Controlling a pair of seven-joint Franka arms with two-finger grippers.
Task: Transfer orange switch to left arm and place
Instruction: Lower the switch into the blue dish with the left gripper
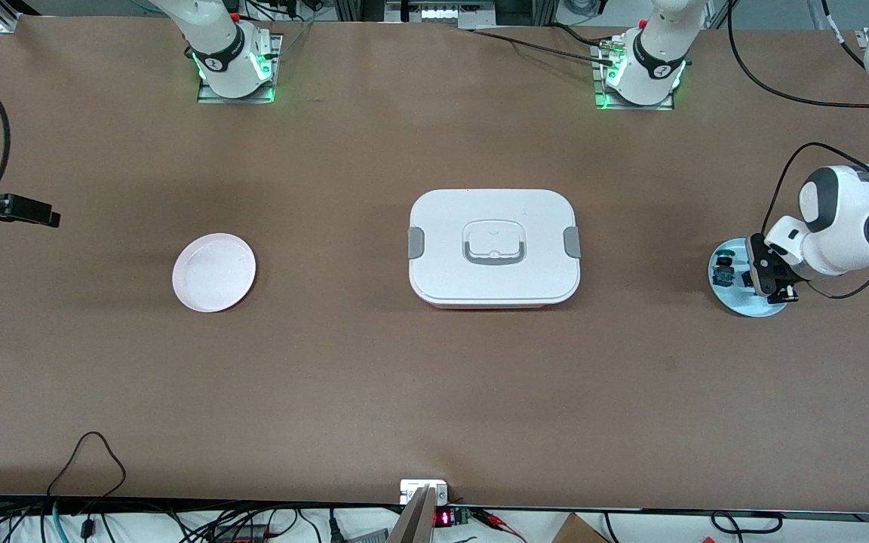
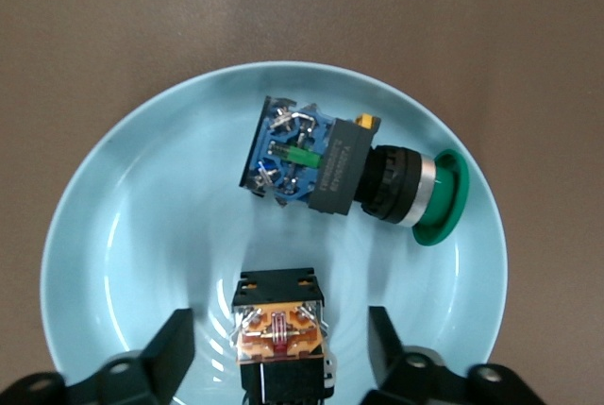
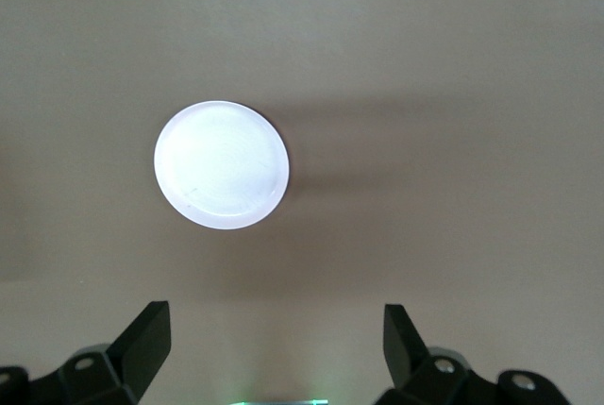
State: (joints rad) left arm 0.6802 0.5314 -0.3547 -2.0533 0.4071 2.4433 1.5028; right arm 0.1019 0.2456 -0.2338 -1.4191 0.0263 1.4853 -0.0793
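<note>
The orange switch [image 2: 280,334] lies on a light blue plate [image 2: 113,235] at the left arm's end of the table. Its orange contact block faces up and its black body runs under the wrist. My left gripper [image 2: 278,325] is low over that plate [image 1: 732,298], open, with one finger on each side of the switch and a gap at both. The white box [image 1: 493,247] sits shut in the middle of the table. My right gripper [image 3: 274,312] hangs open and empty, high over the right arm's end of the table [image 1: 42,215].
A second switch [image 2: 330,164], with a blue body and a green cap, lies on the same blue plate beside the orange one. A pale pink plate [image 1: 214,272] sits bare toward the right arm's end, also in the right wrist view [image 3: 222,166].
</note>
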